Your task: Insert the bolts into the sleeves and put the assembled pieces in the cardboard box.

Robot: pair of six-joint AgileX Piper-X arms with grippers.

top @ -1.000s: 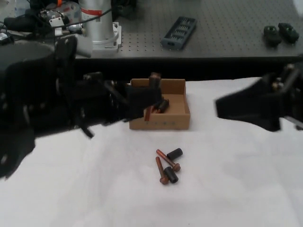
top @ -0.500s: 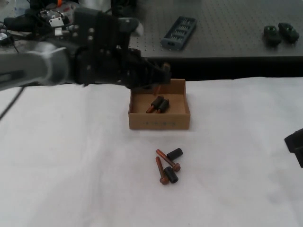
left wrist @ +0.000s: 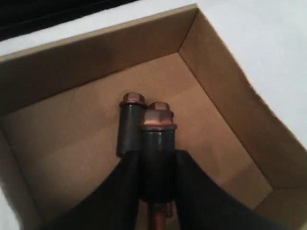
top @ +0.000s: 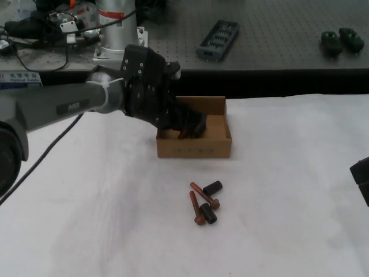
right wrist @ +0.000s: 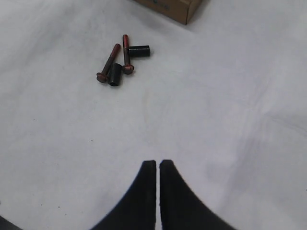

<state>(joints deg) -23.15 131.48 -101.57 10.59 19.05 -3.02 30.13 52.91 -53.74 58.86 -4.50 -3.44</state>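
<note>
The cardboard box (top: 196,151) stands mid-bench on white cloth. My left gripper (top: 193,126) is down inside it, shut on an assembled piece (left wrist: 157,139), a copper bolt in a black sleeve. Two more assembled pieces lie on the box floor (left wrist: 72,143) right beside it. In front of the box lie two loose bolts (top: 203,195) (right wrist: 109,62) and two black sleeves (top: 213,187) (right wrist: 139,51), close together. My right gripper (right wrist: 157,165) hangs shut and empty over bare cloth, well short of those parts. Its arm (top: 361,179) shows at the right edge.
Behind the cloth runs a dark perforated bench with a blue rack (top: 218,37), two black parts (top: 342,40), a metal cylinder (top: 118,29) and cables at the back left. White cloth (top: 288,231) lies open around the loose parts.
The left arm swung back from the foreground and lowered the held piece into the box. The right arm drew back to the right edge.
</note>
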